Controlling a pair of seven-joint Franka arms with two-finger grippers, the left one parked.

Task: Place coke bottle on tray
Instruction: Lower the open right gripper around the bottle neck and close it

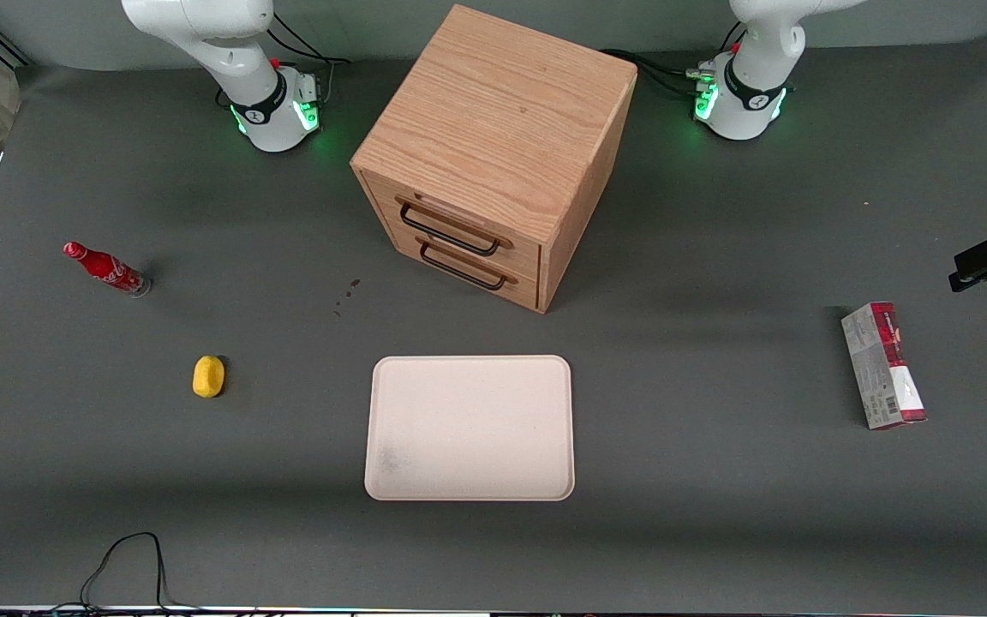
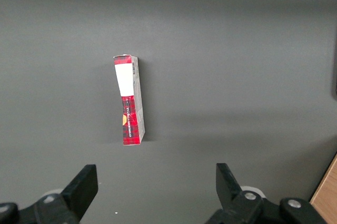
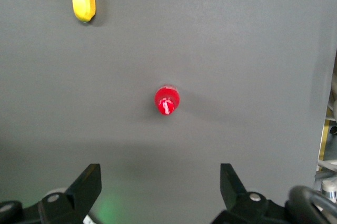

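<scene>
The gripper [image 3: 160, 195] hangs high above the coke bottle [image 3: 167, 100], with its two dark fingers [image 3: 87, 184] spread wide and nothing between them. The right wrist view shows only the tips of these fingers; the rest of the gripper is cut off. In the front view the gripper shows only partly, cut off at the left edge.

The clock directions below are read in the front view, with 12 o'clock pointing away from the camera. The coke bottle [image 1: 106, 269] stands on the grey table [image 1: 716, 514], toward the working arm's end, between 9 and 10 o'clock from the tray [image 1: 469, 427] and well apart from it. From the wrist only its red cap and shoulders show, so the white script is hidden there. Its clear base is hard to make out against the table.

A small yellow object [image 1: 208, 376] lies between 4 and 5 o'clock from the bottle and at about 9 o'clock from the tray. I cannot tell what exactly it is. The wooden drawer cabinet [image 1: 493, 154] stands at 12 o'clock from the tray, and its two drawers are closed. A red-and-grey carton [image 1: 883, 364] lies at about 3 o'clock from the tray, toward the parked arm's end.
</scene>
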